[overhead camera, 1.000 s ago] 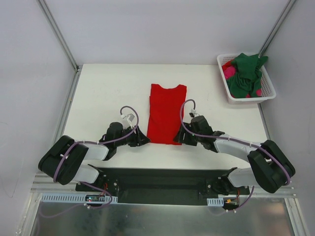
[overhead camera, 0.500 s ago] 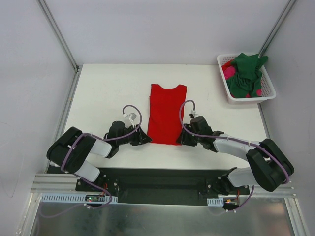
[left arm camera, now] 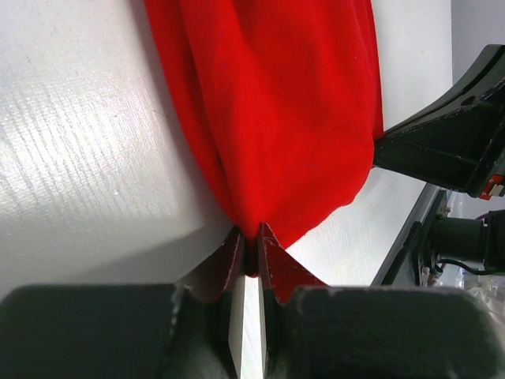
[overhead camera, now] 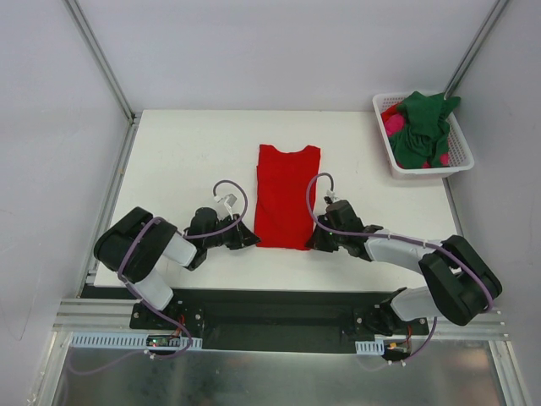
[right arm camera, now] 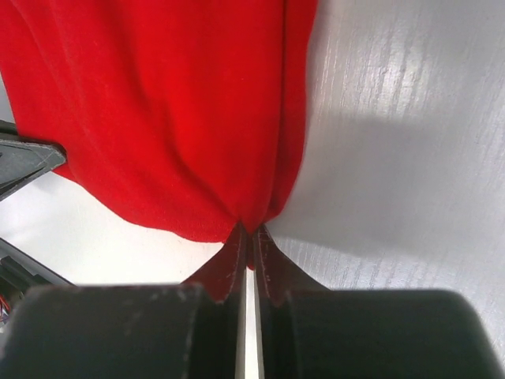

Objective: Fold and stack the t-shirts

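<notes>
Left hand (overhead camera: 250, 241) and right hand (overhead camera: 311, 244) are each clamping a near corner of the red shirt (overhead camera: 286, 194), which is lying mid-counter (overhead camera: 186, 161). Best lifting both level and together, carrying the hem toward the collar, edges lining up.

Left arm (overhead camera: 177, 252) and right arm (overhead camera: 396, 248): black joint housings, pale grey links | lilac cable (overhead camera: 229, 182) looped at each wrist | left tool (left arm camera: 252, 246), right tool (right arm camera: 248, 237): black bodies, thin tapered fingers (left arm camera: 227, 268).
</notes>
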Tool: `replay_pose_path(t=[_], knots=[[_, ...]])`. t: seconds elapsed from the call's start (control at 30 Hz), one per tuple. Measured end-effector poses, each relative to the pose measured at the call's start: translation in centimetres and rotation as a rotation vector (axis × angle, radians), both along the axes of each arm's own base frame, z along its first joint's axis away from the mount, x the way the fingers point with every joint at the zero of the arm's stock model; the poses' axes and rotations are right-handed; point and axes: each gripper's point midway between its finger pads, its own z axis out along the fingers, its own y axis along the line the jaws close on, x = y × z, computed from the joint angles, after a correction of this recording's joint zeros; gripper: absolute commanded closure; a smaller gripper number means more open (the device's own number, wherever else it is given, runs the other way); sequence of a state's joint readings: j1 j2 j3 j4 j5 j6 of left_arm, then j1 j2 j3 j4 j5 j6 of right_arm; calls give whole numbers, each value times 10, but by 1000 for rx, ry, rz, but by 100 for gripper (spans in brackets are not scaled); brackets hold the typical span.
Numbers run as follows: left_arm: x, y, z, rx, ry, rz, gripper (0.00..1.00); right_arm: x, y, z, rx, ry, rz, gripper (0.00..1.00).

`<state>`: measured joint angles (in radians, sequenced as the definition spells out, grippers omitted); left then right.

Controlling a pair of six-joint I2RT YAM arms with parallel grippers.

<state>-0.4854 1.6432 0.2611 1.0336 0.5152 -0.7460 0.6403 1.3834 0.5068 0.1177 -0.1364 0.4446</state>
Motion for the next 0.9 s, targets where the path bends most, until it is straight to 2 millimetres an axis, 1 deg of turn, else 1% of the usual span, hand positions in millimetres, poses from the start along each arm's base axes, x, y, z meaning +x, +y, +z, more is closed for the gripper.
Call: replay_pose_path(t=[0.23,0.37,0.63,0.8,0.9], knots=[[-5,3,1,8,8,-1,99,-1,0,1,-3,6,5,98],[-12,6,11,10,4,-7,100,-10,-6,6,-16,20,14,99],[-30,9,55,-1,-91,-48,100,-32,-16,42,0,-19,39,98],[-43,15,63,9,-82,-53,100,-43,-20,55,2,-24,55,99],[-46,17,68,12,-81,-49,100,-43,-20,66,2,-35,58,99]])
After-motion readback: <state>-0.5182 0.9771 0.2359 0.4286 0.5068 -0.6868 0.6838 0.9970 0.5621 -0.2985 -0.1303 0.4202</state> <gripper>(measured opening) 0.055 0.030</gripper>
